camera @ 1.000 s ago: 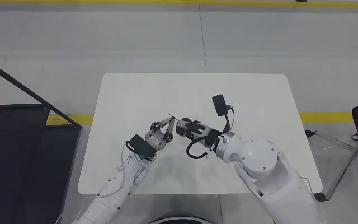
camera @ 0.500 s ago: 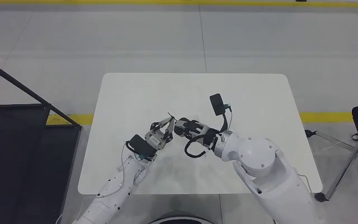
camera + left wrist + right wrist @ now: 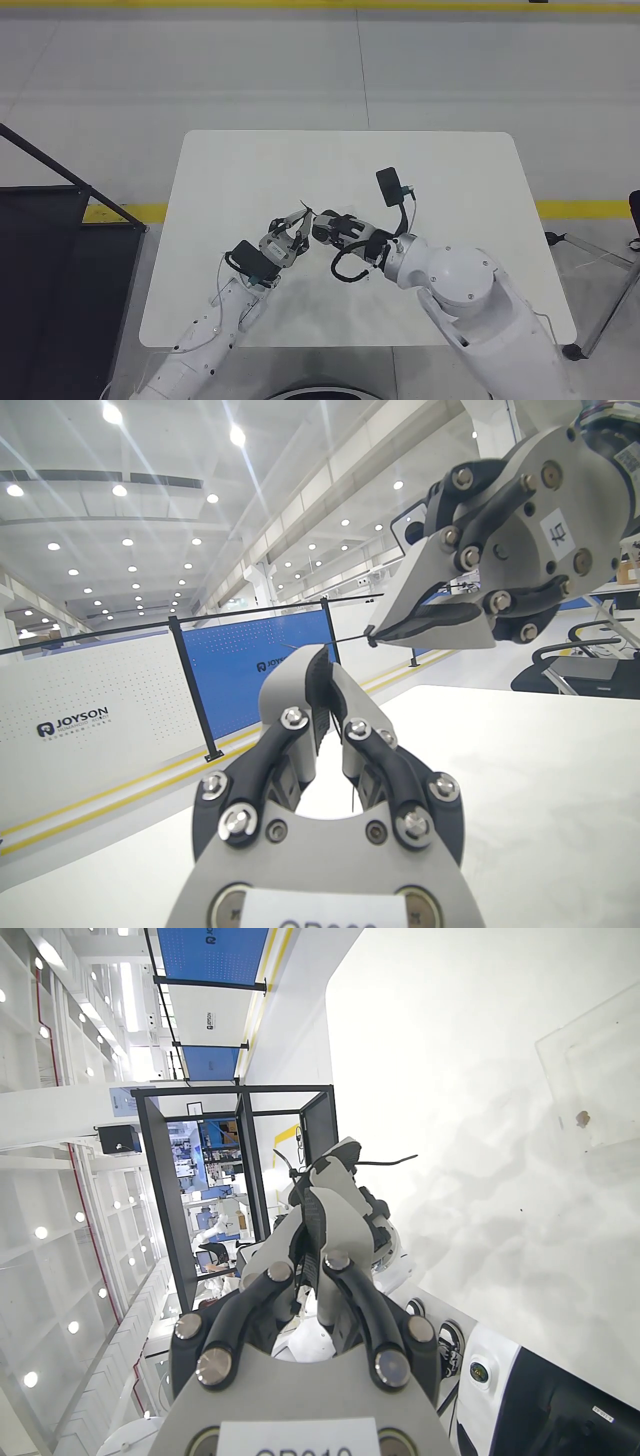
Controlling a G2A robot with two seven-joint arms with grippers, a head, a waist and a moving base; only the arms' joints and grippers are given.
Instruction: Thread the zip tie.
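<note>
Two tools meet above the white worktop (image 3: pixel 450 180), left tool (image 3: pixel 324 662) and right tool (image 3: pixel 314 1180) each pinching a black zip tie (image 3: pixel 350 640); a clear sheet (image 3: pixel 590 1093) lies flat further off.

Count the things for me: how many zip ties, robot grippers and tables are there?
Zip ties: 2, a black one in each gripper
Grippers: 2, the left gripper and the right gripper, each shut on a zip tie
Tables: 1, the white table
Total: 5
</note>
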